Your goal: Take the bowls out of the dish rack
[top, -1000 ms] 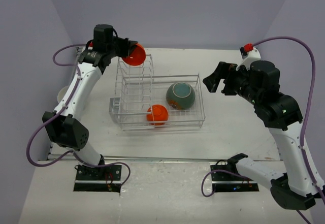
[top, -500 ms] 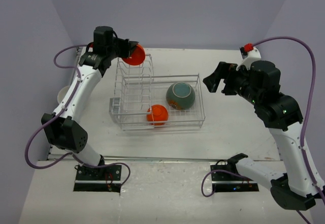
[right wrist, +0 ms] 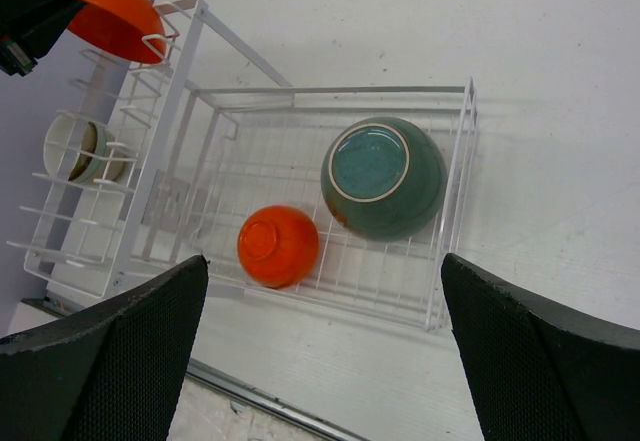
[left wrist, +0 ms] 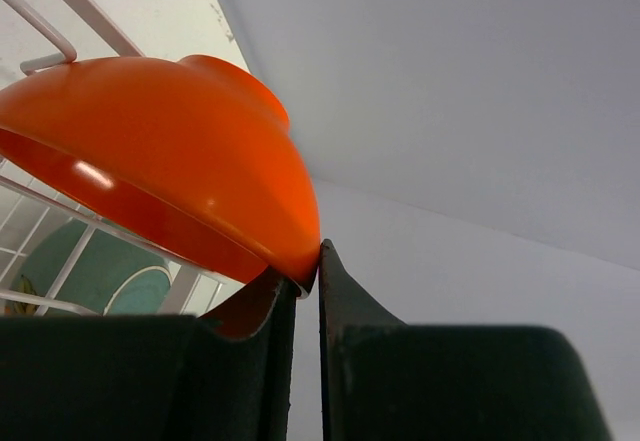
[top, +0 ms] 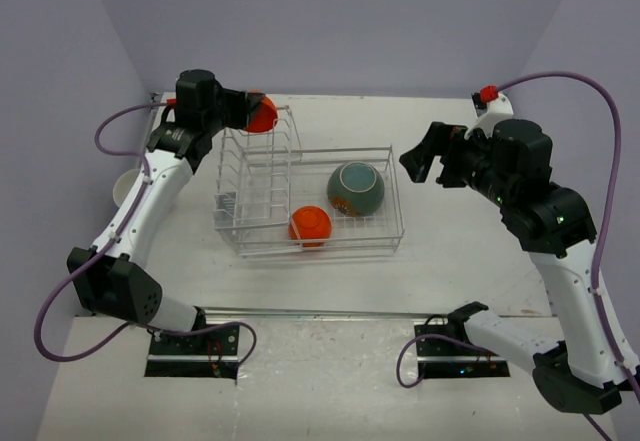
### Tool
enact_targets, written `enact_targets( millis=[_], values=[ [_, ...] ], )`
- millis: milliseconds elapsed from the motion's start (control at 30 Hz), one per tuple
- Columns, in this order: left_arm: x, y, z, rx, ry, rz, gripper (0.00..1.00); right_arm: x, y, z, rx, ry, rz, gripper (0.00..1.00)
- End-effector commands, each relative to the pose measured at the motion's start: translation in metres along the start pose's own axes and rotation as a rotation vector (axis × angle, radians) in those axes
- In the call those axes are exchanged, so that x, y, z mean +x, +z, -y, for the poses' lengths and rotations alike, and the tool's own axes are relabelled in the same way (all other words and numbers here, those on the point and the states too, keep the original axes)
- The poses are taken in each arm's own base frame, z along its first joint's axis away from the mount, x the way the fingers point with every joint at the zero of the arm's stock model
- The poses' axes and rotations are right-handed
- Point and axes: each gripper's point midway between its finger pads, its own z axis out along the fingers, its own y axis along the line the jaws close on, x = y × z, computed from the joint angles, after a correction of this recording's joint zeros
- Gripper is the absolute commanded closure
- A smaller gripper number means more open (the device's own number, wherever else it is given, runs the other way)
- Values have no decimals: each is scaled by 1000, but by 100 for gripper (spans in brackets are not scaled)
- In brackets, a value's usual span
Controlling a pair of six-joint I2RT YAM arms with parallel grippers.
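Extraction step: left gripper [left wrist: 308,277] clenched on the rim of the orange bowl [left wrist: 170,151] atop the dish rack [top: 398,211], right gripper [top: 427,159] wide open alongside; next, I'd judge, lift clear without snagging wire.

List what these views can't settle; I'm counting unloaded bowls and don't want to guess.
- Cream bowls beyond the dish rack: right wrist view, rack wires cross them, count unclear.
- Held orange bowl: left wrist view, frame edge cuts its rim; top view, left fingers cover part.
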Motion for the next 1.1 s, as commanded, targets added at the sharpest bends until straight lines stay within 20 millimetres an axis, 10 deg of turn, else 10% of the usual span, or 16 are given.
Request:
enact_targets(
  millis=[0, 633, 1067],
  values=[
    [-7, -18, 2, 26, 33, 33, 100, -8, -4, -5, -22, -29, 29, 1],
    [28, 5, 42, 136, 120, -46, 100, -1, -4, -6, -37, -36, 6, 1],
    [50, 11, 55, 152, 146, -81, 100, 12, 20, -41, -223, -8, -105, 9]
  ],
)
